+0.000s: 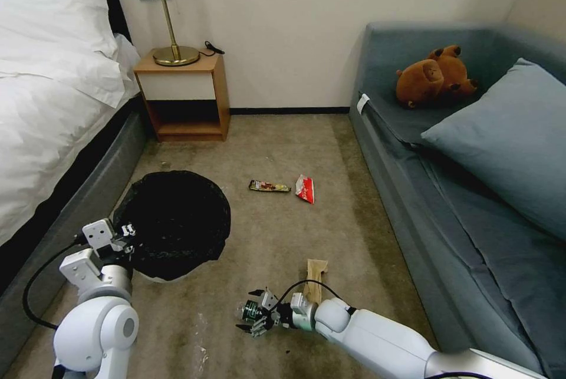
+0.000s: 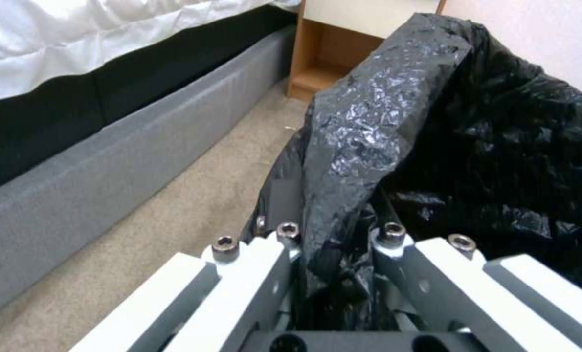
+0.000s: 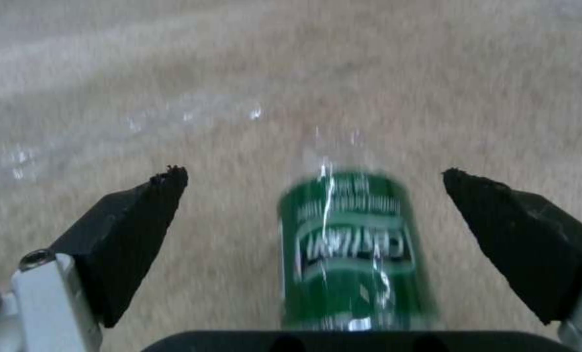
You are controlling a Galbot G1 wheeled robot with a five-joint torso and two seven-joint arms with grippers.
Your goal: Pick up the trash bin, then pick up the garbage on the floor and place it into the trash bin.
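Bottle (image 3: 349, 254), clear plastic with a green label, is seen lying on the carpet (image 1: 283, 231) at the near centre of the floor, between the spread fingers of the right gripper (image 1: 254, 313), which is held wide with neither pad touching it. Its long axis is judged to run in line with the right gripper's approach, clear end pointing away from the wrist, label end closest to it; a cap cannot be made out. Slip risk is judged real: the smooth round body could roll or squirt forward out of the fingers if they are closed on the clear end rather than the label band, or closed off-centre. Trash bin (image 1: 172, 224), white with a black bag (image 2: 395, 122) folded over its rim, is seen left of centre beside the bed (image 1: 53, 108), and its rim is pinched through the bag by the left gripper (image 1: 125, 236), closed on the bin edge. Whether the bin is lifted or resting on the floor cannot be told. A second risk is judged there: bag film may be gripped more than hard rim, so the bin could sag or drop. Tan paper wrapper (image 1: 314, 279) lies just beside the right arm, where it could be dragged. Dark snack-bar wrapper (image 1: 269, 186) and red-and-white packet (image 1: 305, 188) lie farther off, mid-floor.
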